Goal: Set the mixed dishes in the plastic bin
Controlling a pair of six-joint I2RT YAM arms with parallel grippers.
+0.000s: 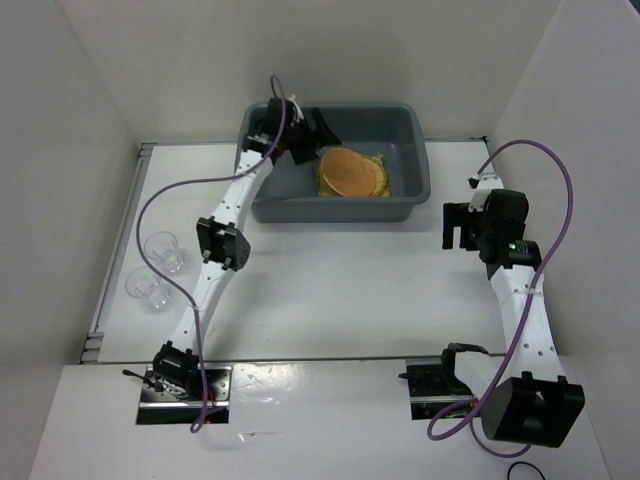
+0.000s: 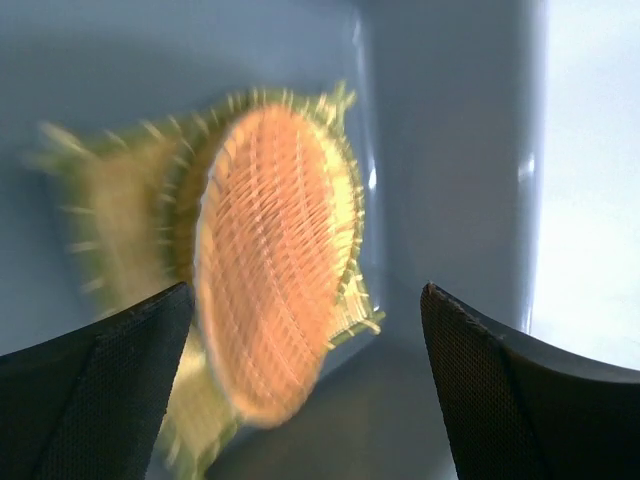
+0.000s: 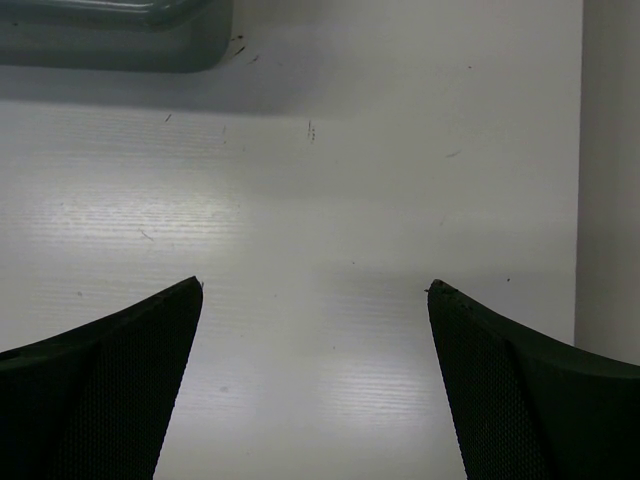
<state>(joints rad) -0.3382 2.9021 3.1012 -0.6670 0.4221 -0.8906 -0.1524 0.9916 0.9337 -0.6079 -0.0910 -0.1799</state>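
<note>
The grey-blue plastic bin (image 1: 330, 211) stands at the back of the table. Inside it the orange-brown disc (image 1: 347, 172) lies on the yellow woven mat (image 1: 379, 163). The tan disc shows only in part. My left gripper (image 1: 303, 138) is open and empty above the bin's left part. In the blurred left wrist view my left gripper (image 2: 306, 290) frames the orange-brown disc (image 2: 275, 270), the mat (image 2: 120, 225) and the bin wall (image 2: 450, 150). Two clear glass cups (image 1: 164, 250) (image 1: 147, 287) stand on the table at the left. My right gripper (image 1: 458, 228) (image 3: 314, 283) is open and empty over bare table right of the bin.
White walls close in the table on the left, back and right. The bin's corner (image 3: 110, 40) shows at the top left of the right wrist view. The purple cables loop beside each arm.
</note>
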